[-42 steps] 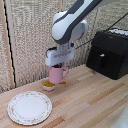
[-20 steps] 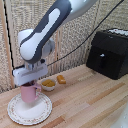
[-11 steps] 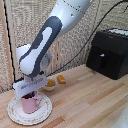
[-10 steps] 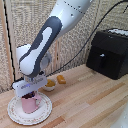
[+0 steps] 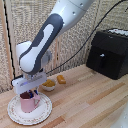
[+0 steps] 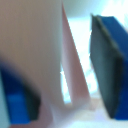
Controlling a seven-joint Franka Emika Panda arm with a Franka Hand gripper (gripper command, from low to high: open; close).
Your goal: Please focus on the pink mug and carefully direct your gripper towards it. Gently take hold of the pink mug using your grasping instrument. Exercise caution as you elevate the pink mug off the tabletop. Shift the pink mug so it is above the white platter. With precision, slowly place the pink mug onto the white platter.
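Note:
The pink mug stands upright on the white platter at the exterior view's lower left, handle toward the platter's middle. My gripper reaches down onto the mug's rim from above. In the wrist view the mug's pink wall runs between the two blue fingers. A bright strip of platter shows between the wall and one finger, so the jaws look open around the wall. The other finger is partly hidden behind the pink wall.
A small pale bowl with orange food sits just behind the platter, and a loose orange piece lies beside it. A black box-shaped appliance stands at the exterior view's right. A light curtain backs the wooden table.
Two seconds ago the arm held the mug in the air behind the platter. It then carried the mug to the exterior view's left and lowered it onto the platter, where it has stayed.

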